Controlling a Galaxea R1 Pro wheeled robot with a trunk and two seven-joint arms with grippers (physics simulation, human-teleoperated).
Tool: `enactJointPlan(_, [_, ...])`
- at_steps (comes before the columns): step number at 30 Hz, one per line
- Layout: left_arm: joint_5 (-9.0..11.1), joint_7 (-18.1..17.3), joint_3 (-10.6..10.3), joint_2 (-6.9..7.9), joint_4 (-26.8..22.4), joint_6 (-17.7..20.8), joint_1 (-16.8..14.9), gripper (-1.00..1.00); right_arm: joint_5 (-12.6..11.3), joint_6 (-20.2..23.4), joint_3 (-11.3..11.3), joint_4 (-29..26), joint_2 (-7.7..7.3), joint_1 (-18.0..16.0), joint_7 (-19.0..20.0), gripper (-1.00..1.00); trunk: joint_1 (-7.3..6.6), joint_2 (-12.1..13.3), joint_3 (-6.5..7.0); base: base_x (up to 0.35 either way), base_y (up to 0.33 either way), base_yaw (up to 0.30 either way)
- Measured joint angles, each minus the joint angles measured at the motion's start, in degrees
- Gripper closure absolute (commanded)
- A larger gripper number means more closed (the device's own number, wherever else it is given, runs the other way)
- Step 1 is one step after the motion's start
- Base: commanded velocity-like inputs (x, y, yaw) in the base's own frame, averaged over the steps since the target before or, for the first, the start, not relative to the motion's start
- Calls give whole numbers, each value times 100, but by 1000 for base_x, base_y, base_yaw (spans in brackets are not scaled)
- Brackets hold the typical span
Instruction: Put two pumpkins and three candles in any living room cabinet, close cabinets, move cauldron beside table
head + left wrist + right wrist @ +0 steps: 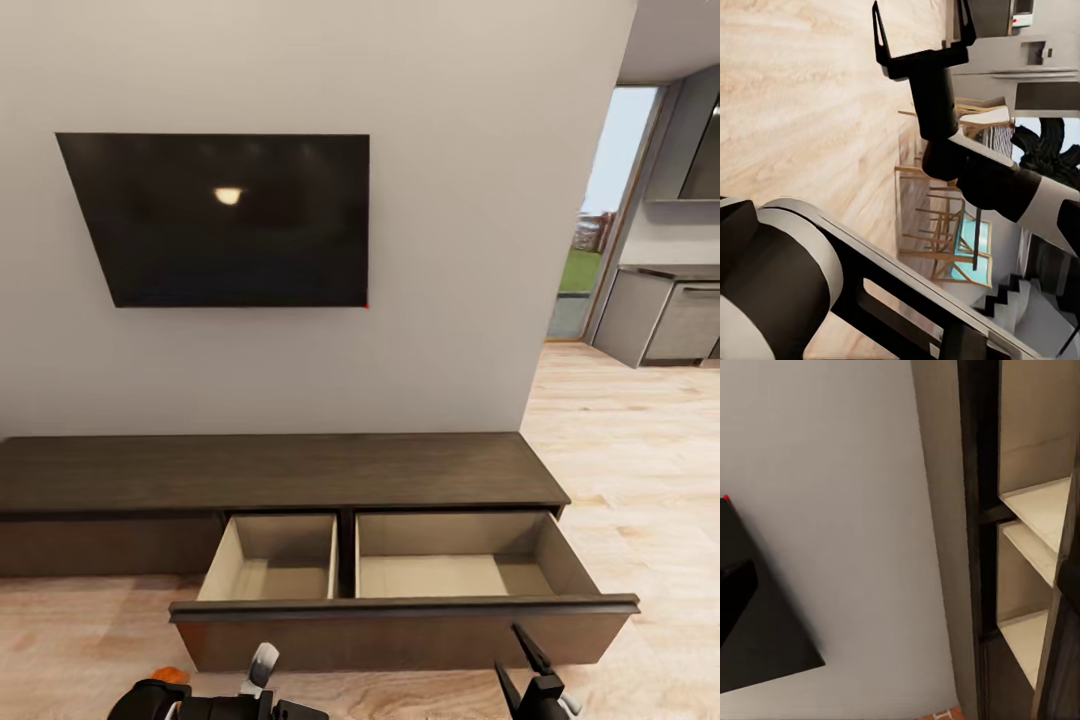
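We stood before the cabinet (290,470); its drawer (400,575) was pulled out, empty. Our right hand (921,30) was spread apart; the left hand's state we could not tell. Advancing carelessly might knock the drawer front.

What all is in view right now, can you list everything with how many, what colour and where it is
Cabinet: one, dark brown, long and low against the wall.
Drawer: one, pulled open, dark front, two pale compartments with nothing in them.
TV: one, black, on the wall above the cabinet.
Wall: grey-white, behind the cabinet.
Floor: light wood, running right toward the kitchen.
Kitchen units: grey, far right.
Glass door: one, far right, grass outside.
Orange thing: one, small, bottom edge by the left arm; too little shows to name it.
Dining chairs: wooden, in the left wrist view.
Left gripper: black, bottom edge.
Right gripper: black, open, nothing in it.
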Motion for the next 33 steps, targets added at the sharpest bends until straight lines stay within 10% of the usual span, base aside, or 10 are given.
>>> enactJointPlan(21, [-36, 50, 9, 91, 0, -7, -4, -100, 44, -570, 111, -26, 51, 0, -272, -100, -461, 842, 377, -28, 31, 0])
enactJointPlan(28, [-49, 235, 9, 151, 0, -17, -12, -100, 117, -594, 770, -68, 3, 0, -1343, -100, -615, 1123, 503, 0, 0, 0])
enactJointPlan(30, [-52, 677, 10, 159, 0, -19, -16, -100, 231, -600, 1319, -97, -42, 0, -1993, -100, -659, 1203, 538, 0, 0, 0])
enactJointPlan(33, [-51, 1230, 21, 163, 0, -15, -35, -100, 275, -602, 1578, -109, -93, 0, -2324, -100, -725, 1323, 592, 0, 0, 0])
